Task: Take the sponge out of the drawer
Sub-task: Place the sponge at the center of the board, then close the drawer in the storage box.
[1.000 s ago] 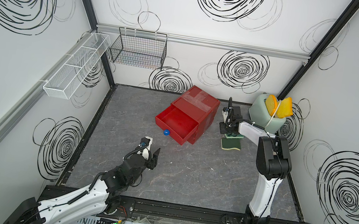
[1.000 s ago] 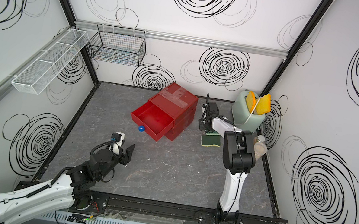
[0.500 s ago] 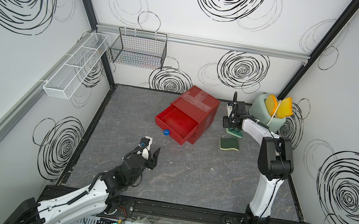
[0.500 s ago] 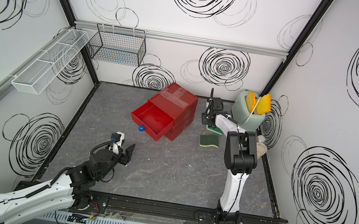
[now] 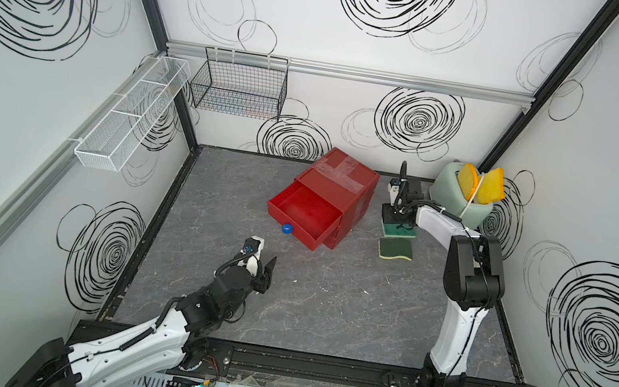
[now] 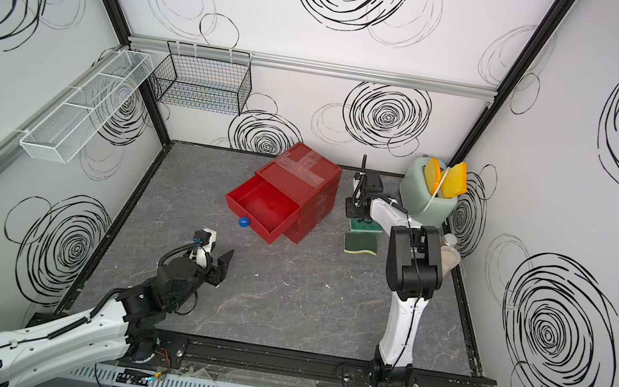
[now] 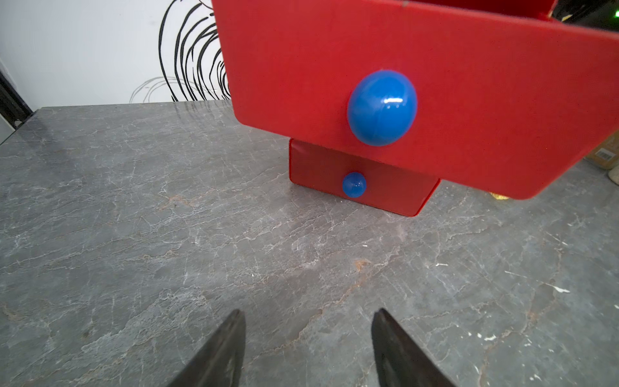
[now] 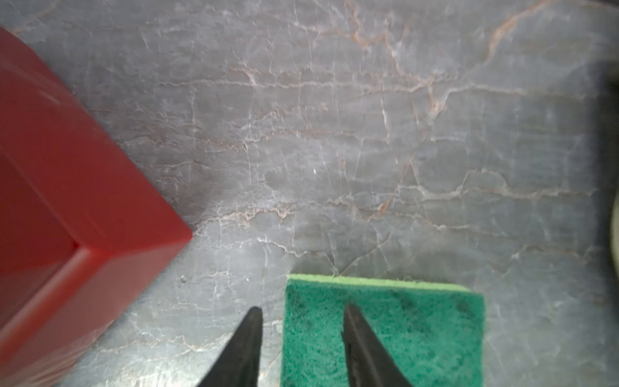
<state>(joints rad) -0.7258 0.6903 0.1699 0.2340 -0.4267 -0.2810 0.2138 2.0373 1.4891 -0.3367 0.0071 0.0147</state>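
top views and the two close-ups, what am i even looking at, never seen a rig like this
This robot has two arms, a left arm and a right arm, working on a grey table. The two wide pictures come from one overhead camera pair, so they nearly match. Each close-up comes from a camera on a wrist, looking past that arm's dark fingers. On the table stand a red drawer unit, its top drawer pulled out, and a pale green toaster. A green sponge lies beside the unit, outside the drawer. The left gripper, facing the blue knob, and the right gripper, near the sponge, are both open and hold nothing.
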